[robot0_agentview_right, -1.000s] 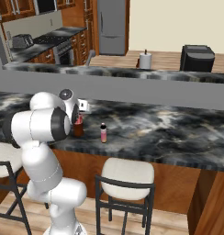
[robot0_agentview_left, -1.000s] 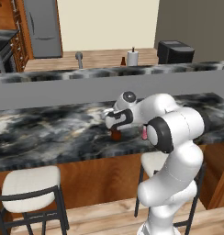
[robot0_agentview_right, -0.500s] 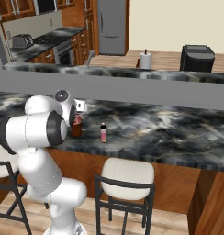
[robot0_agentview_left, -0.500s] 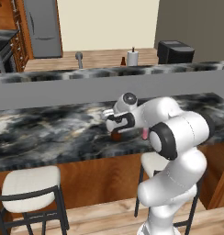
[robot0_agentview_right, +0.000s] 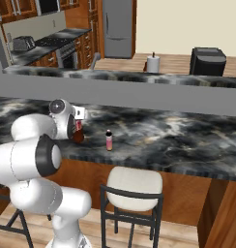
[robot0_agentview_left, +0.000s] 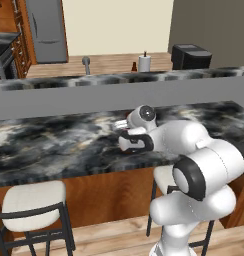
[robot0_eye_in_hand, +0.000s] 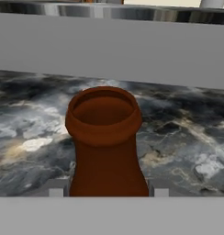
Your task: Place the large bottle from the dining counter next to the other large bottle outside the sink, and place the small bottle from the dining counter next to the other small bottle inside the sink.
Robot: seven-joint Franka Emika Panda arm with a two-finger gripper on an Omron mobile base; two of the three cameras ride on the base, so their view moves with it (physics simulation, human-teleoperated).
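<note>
1. At the bottom centre of the hand view, the gripper [robot0_eye_in_hand: 104,192] has its jaws part-open, with one grey tip showing on each side of the large bottle [robot0_eye_in_hand: 106,142]. The tips sit right against the brown glass, so it looks clamped on the bottle.
2. In the same view the bottle's open mouth and neck rise through the middle of the frame, upright, with the dining counter [robot0_eye_in_hand: 187,137] behind them.
3. In the right base view the bottle's brown base [robot0_agentview_right: 79,136] stands at the centre left, on the near part of the dining counter [robot0_agentview_right: 178,140], half hidden by the robot's hand.
4. Just to its right in that frame, apart from it, the small bottle [robot0_agentview_right: 109,140] stands upright on the same marbled top.
5. In the left base view the gripper [robot0_agentview_left: 125,142] lies at the centre of the frame, over the counter's near edge [robot0_agentview_left: 54,150].
6. Further back, at the top centre of that view, the other large bottle [robot0_agentview_left: 134,66] stands just left of a white paper towel roll [robot0_agentview_left: 144,63].
7. A dark faucet [robot0_agentview_left: 86,63] rises to their left, marking the sink, whose basin I cannot make out.
</note>
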